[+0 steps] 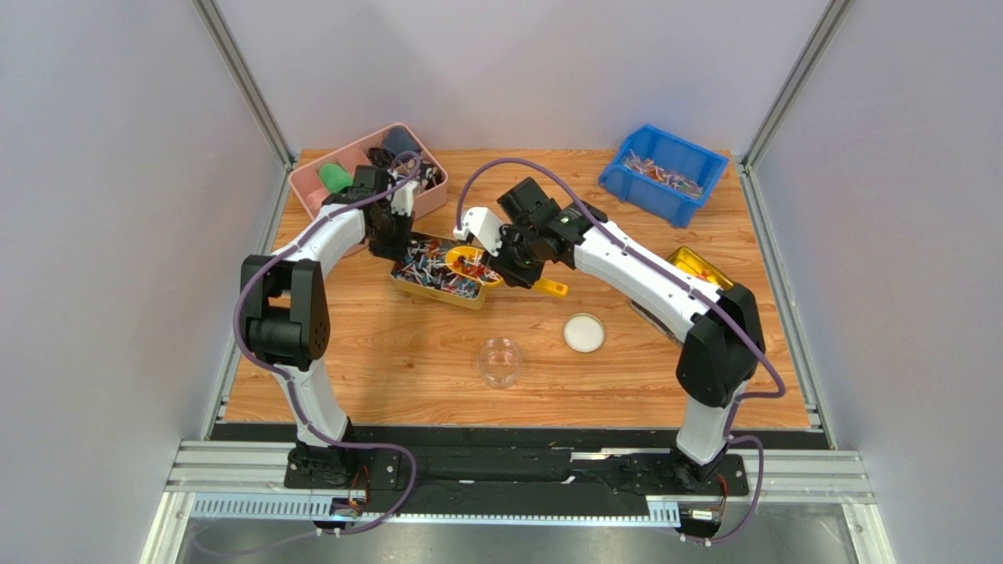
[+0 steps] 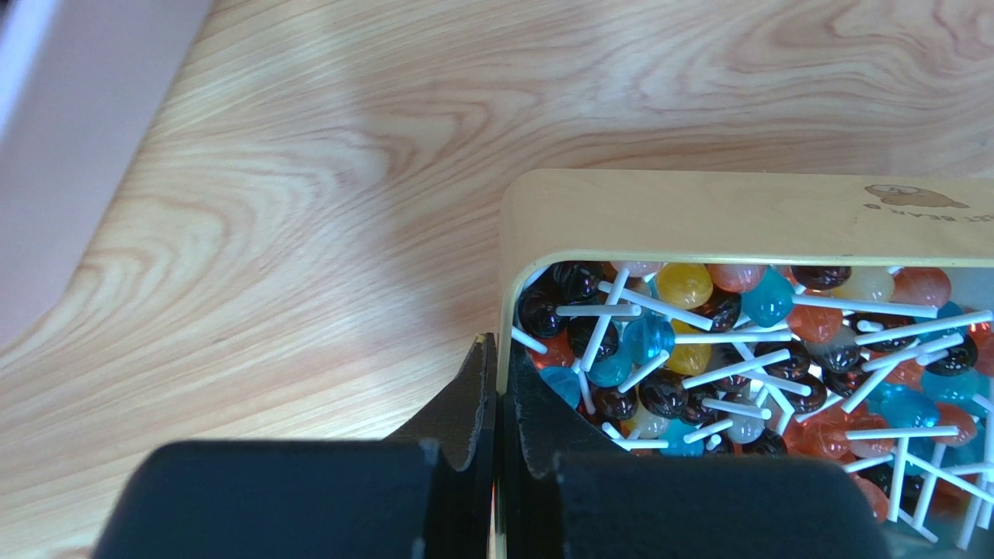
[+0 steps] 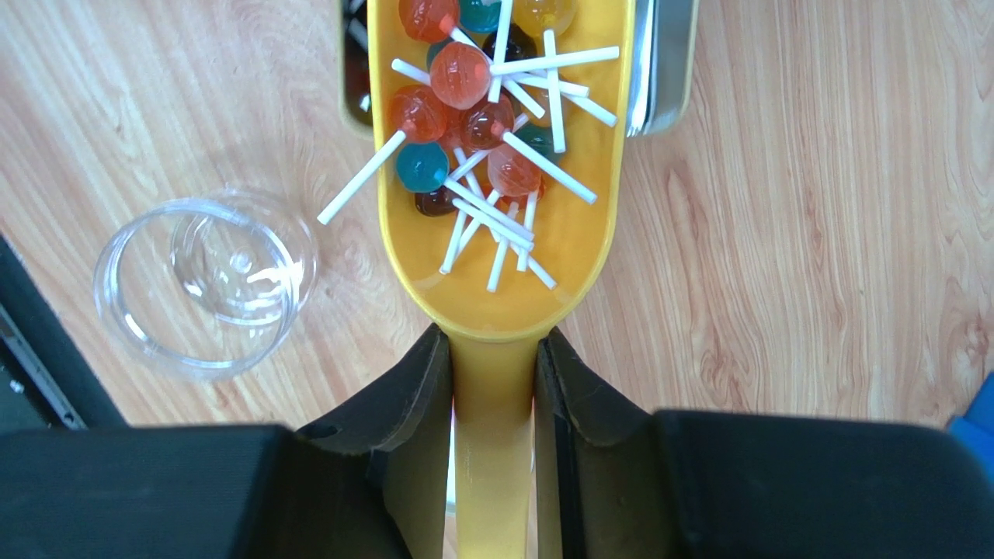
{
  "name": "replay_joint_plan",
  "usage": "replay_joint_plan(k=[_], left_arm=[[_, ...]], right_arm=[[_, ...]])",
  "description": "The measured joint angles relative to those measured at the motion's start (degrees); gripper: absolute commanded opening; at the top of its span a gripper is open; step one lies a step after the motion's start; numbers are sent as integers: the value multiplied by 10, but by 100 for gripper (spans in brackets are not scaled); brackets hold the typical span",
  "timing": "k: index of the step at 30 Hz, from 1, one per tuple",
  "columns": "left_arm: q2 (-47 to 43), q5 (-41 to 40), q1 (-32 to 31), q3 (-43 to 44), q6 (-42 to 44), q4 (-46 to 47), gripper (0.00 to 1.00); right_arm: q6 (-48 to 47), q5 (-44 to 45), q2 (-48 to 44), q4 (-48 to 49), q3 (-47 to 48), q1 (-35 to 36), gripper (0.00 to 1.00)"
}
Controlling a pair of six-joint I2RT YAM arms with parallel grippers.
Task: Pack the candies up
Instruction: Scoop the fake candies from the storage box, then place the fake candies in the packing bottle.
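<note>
Candies (image 2: 723,361): one tray (image 2: 700,216), one scoop (image 3: 496,315), one empty jar (image 3: 152,349)

A: Where can a gripper pass on the table (image 1: 389,388)?
B: Along the near strip. Only the clear jar (image 1: 502,362) and the white lid (image 1: 584,334) stand there, apart, with bare wood between them.
A: And the middle?
B: Blocked. The left gripper (image 2: 499,402) clamps the tray (image 2: 723,216) by its wall. The right gripper (image 3: 496,384) holds the scoop (image 3: 513,274), loaded with candies (image 3: 457,75), over the tray's right end.
A: Farther back?
B: A pink bin (image 1: 344,153) fills the left corner, a blue bin (image 1: 642,197) the right. The wood between them lies open.
</note>
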Motion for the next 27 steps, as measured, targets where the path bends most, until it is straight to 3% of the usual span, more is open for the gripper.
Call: replay_joint_plan(k=[13, 27], left_arm=[[2, -41, 25, 0, 16, 0, 0], [5, -54, 33, 0, 23, 5, 0]], right_arm=[[-35, 19, -149, -84, -139, 5, 0], [-46, 82, -207, -155, -212, 81, 0]])
